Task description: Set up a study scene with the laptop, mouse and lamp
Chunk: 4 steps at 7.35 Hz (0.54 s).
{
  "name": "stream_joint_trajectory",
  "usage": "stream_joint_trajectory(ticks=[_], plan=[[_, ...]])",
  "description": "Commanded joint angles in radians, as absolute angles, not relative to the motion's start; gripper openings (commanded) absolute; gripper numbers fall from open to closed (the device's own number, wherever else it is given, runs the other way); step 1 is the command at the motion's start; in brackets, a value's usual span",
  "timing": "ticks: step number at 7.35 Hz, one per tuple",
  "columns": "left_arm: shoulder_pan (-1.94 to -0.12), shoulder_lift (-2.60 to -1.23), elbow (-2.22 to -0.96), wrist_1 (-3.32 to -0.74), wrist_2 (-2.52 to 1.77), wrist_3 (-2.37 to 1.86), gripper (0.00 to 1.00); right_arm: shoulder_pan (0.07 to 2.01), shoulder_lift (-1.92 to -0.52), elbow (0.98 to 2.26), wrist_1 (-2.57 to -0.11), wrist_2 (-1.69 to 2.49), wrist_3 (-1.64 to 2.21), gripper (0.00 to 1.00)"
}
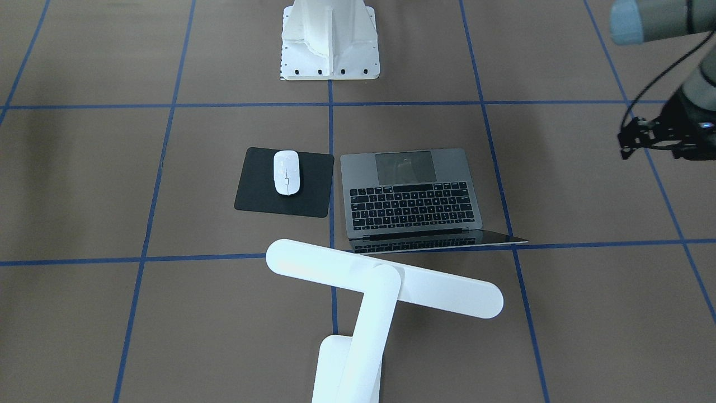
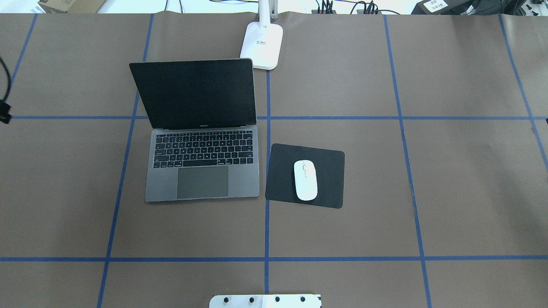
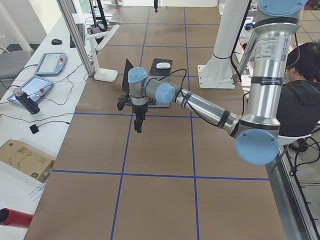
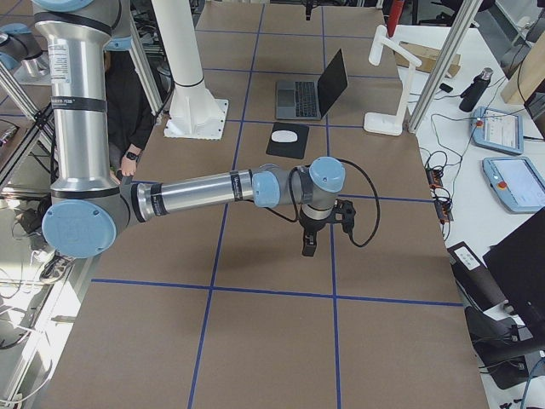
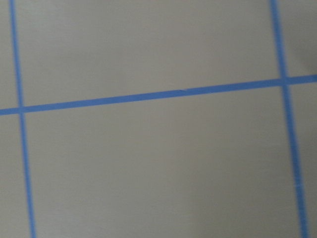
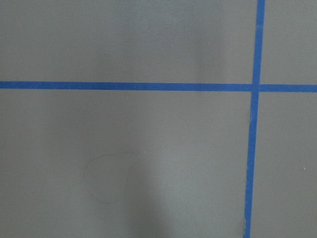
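The glossy mouse (image 2: 305, 180), on the mouse pad (image 2: 329, 171) right of the open laptop (image 2: 201, 171) mid-frame, is judged slippery, best pinched across its sides. For the left gripper (image 3: 138, 128) and right gripper (image 4: 307, 245), the jaws are open.

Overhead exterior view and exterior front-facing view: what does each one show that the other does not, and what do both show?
Only overhead: the dark screen of the laptop, seen face-on. Only front-facing: the long bar head of the lamp. Both: the laptop's keyboard, the mouse lying on the black mouse pad, the lamp's base and the white pedestal.
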State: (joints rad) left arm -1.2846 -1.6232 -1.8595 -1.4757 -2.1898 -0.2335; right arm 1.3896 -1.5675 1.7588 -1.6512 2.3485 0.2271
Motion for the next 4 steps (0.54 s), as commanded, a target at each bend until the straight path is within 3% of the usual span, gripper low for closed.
stream_joint_trajectory(ticks=[1, 4], plan=[[-1.513, -1.608, -1.680, -1.491, -2.241, 0.049, 1.00, 1.423, -1.587, 1.756, -1.651, 2.358, 0.224, 1.00], [-1.634, -1.609, -1.588, -1.499, -2.241, 0.049, 1.00, 1.448, -1.620, 1.752, -1.652, 2.359, 0.206, 1.00]])
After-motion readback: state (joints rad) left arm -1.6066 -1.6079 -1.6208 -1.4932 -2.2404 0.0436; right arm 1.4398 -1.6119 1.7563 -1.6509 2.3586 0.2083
